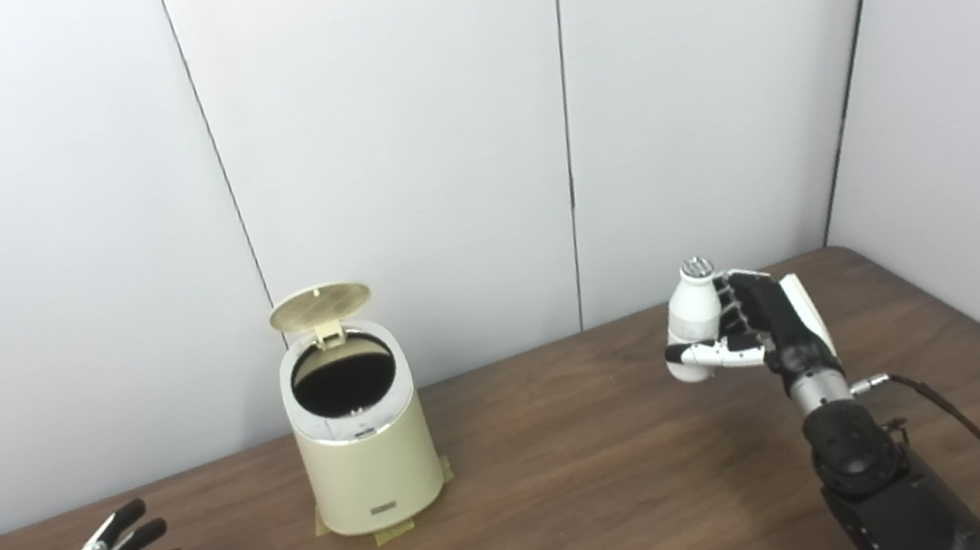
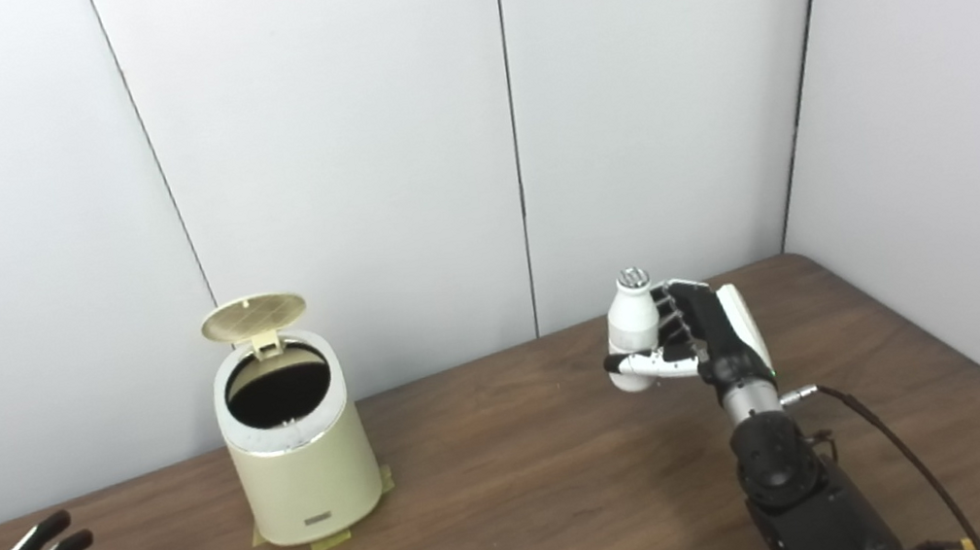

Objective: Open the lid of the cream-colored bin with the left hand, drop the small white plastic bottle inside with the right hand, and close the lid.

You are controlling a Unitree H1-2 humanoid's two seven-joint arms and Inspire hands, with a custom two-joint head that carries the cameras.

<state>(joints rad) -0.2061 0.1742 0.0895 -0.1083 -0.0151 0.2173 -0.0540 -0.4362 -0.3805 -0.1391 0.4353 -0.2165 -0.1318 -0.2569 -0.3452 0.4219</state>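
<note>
Bin (image 1: 366, 452) lid (image 1: 320, 307) up; right hand (image 1: 759, 326) grips bottle (image 1: 691, 317); label illegible.

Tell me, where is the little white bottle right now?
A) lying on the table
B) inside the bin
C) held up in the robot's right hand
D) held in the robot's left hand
C: the right hand is closed around the white bottle, holding it upright, well to the side of the open bin.

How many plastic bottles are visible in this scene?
1. The small white plastic bottle is held upright in the right robot hand, above the table, to the right of the open bin. None other shows.
</note>
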